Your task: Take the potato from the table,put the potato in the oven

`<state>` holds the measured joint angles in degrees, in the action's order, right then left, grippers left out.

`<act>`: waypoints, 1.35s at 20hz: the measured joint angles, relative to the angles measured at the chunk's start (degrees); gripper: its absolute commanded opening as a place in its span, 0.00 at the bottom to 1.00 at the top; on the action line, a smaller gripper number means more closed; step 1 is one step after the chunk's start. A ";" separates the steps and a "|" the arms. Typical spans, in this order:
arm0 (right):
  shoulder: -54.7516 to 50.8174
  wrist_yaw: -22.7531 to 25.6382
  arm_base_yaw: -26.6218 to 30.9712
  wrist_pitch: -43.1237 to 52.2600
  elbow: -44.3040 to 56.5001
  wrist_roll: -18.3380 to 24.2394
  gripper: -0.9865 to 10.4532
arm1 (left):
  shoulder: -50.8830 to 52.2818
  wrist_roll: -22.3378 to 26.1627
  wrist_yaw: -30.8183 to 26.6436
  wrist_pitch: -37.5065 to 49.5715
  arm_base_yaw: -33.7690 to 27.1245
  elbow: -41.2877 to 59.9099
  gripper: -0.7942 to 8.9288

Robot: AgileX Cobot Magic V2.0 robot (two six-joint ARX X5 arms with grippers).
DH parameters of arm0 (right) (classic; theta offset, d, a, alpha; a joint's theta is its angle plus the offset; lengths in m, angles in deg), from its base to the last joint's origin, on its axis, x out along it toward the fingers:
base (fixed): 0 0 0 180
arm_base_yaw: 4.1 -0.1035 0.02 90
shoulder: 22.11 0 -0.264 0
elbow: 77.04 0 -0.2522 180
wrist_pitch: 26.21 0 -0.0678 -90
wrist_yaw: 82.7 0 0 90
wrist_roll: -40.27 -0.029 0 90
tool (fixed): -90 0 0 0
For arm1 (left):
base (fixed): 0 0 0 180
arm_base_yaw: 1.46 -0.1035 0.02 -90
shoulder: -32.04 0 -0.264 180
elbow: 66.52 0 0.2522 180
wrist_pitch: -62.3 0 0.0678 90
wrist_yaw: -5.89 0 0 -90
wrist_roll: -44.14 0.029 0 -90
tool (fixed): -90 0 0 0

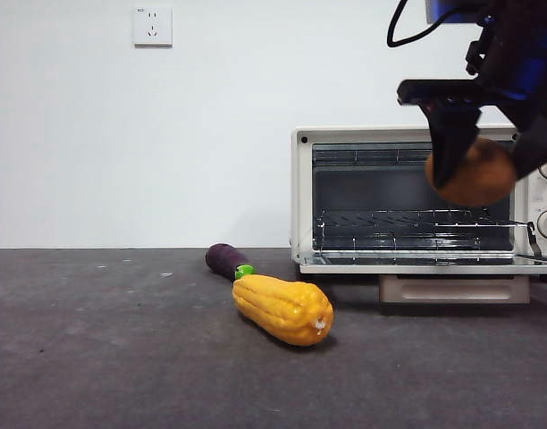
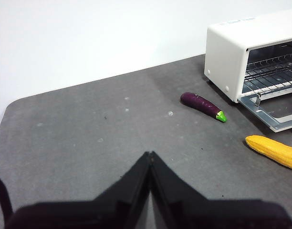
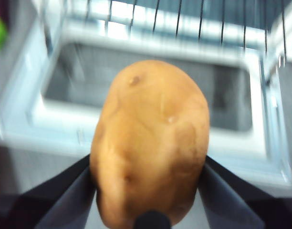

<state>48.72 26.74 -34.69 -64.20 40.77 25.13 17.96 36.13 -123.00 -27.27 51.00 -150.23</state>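
Front view: we note the oven [image 1: 416, 201] standing on the table [image 1: 122, 357] with its door [image 1: 434, 264] dropped flat; the wire rack [image 1: 408, 219] inside carries nothing and the cavity holds nothing we can see. 2 knobs show partly at its right edge.

The right gripper [image 1: 483, 165] hangs in the air before the upper right of the oven opening, above the open door. The potato [image 1: 475, 172] sits between its 2 black jaws, off the table and outside the cavity.

Right wrist view: the potato [image 3: 151, 143] fills the gap, 1 jaw pressed to each flank, the blurred open door beneath it.

Left wrist view: the left gripper [image 2: 150, 160] waits over bare table, jaws pressed together tip to tip, well apart from the oven [image 2: 232, 52].

The eggplant [image 1: 227, 260] and corn [image 1: 284, 308] lie on the table left of the door, the eggplant's green cap just beside the corn's end.
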 measured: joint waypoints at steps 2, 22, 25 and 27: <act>-0.02 -2.51 2.71 5.79 0.00 0.11 0.09 | 0.00 -0.57 -0.22 0.00 0.00 0.00 0.08; 22.82 -5.97 7.96 22.18 -11.98 2.95 0.09 | 0.00 -5.11 -1.44 0.00 0.00 0.57 0.08; 26.34 -5.77 7.96 22.18 -14.49 2.91 0.09 | 0.00 -5.18 -1.44 0.00 0.00 0.57 0.08; 27.85 -5.77 8.02 22.16 -15.76 2.93 0.10 | -0.02 -5.40 -1.44 0.00 0.00 0.57 0.08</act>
<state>76.56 20.97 -26.67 -42.04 25.01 28.06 17.93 30.73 -124.45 -27.27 51.00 -149.67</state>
